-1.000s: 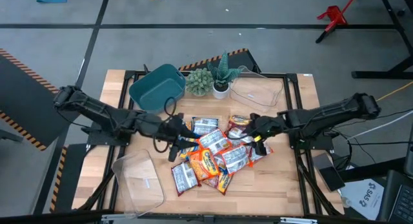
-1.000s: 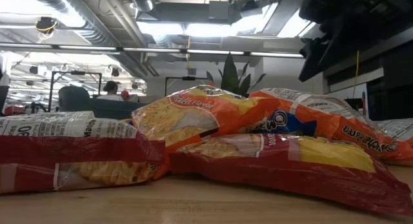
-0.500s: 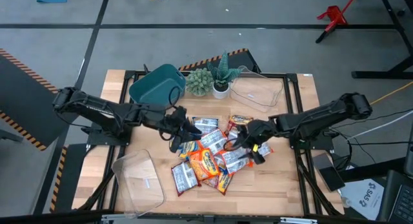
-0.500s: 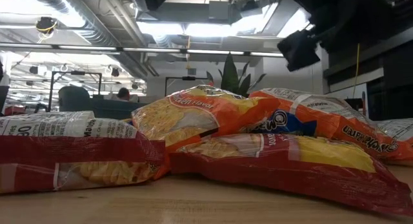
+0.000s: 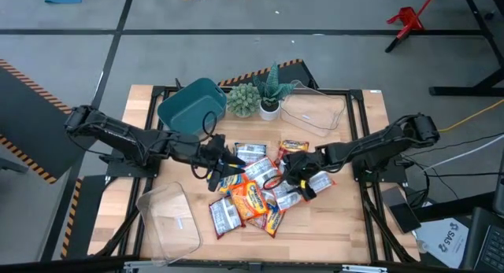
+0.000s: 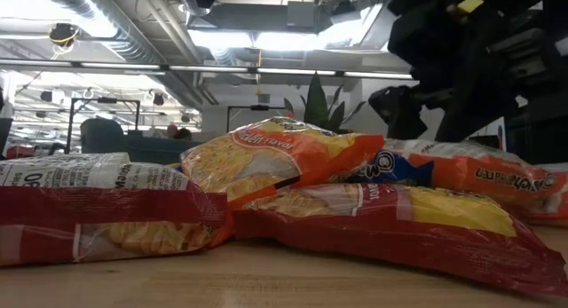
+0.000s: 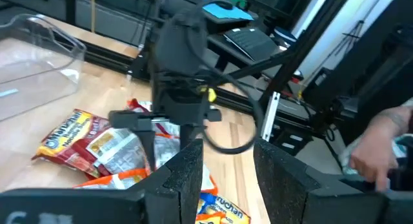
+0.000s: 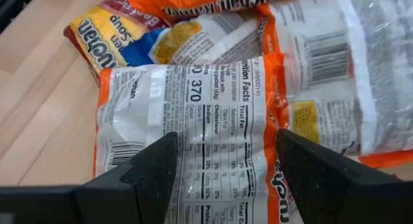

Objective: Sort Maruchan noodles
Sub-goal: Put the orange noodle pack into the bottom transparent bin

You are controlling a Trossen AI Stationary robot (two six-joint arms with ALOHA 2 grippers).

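The Maruchan packets [image 5: 260, 188] lie in an overlapping pile at mid-table, orange, red, blue-yellow and silvery-white; the low view shows them stacked [image 6: 284, 161]. My right gripper [image 5: 298, 178] is down on the pile's right side, open, its fingers over one orange-edged packet lying back side up [image 8: 213, 114]. In the low view it [image 6: 426, 104] hangs just over the right-hand packets. My left gripper [image 5: 228, 164] hovers open at the pile's left side. In its wrist view it [image 7: 229, 179] faces the right arm across the packets. My right gripper comes down from above with open fingers over the back-side-up packet [image 8: 193, 140], one finger [image 8: 145, 169] at a long orange edge, the other over the white face. The packet lies flat on the pile. I cannot tell whether the fingertips touch it.
A teal bin [image 5: 191, 106] and two potted plants [image 5: 256, 98] stand at the far edge, with a clear tub [image 5: 313, 112] to their right. Another clear tub [image 5: 169, 218] lies near left. A person's hand [image 7: 377, 153] shows beyond the table.
My right gripper has moved toward the table's left and near edge and come down onto the pile's right side. My left gripper has hardly moved. In the low view the orange packet at the pile's right now lies lower and flatter.
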